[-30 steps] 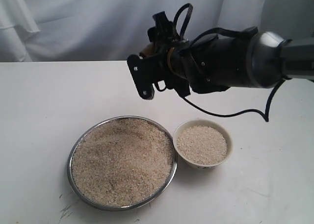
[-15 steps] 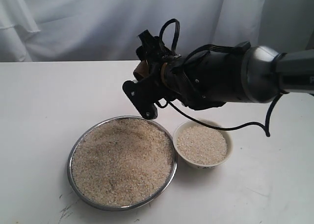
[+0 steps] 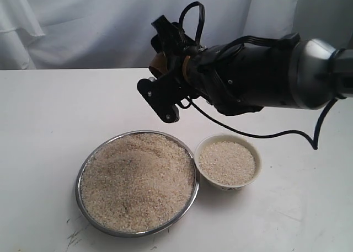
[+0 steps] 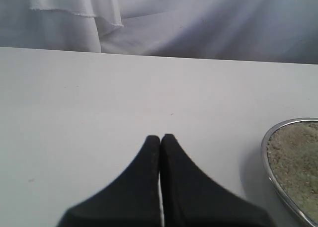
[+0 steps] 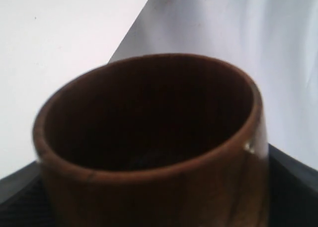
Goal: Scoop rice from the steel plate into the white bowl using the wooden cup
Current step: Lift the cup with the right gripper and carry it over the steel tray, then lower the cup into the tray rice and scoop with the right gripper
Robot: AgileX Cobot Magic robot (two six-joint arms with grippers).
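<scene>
1. Where the right gripper (image 3: 163,67) hangs in the air above the far rim of the steel plate (image 3: 78,185), we see its two black fingers clamped on the wooden cup (image 5: 149,177), one on either side of it.
2. We make out only a brown sliver of the cup in the exterior view, well clear of the plate. In the right wrist view its mouth faces the camera, and the inside is too dark for us to tell whether any grains lie there.
3. We find the left gripper (image 4: 160,140) with its jaws pressed tip to tip and nothing between them, high over the table (image 3: 44,125), beside the plate's rim but apart from it.
4. We see the rice (image 3: 138,180) heaped across the whole plate, right up to the rim.
5. We place the white bowl (image 3: 227,135) just beside the plate, on the side nearer the right arm. It also holds grains nearly to its brim.
6. We follow a black cable (image 3: 265,133) drooping from the right arm, away from the plate, over the bowl's far edge.
7. Beyond the plate we see a white cloth (image 3: 83,26) behind the table.
</scene>
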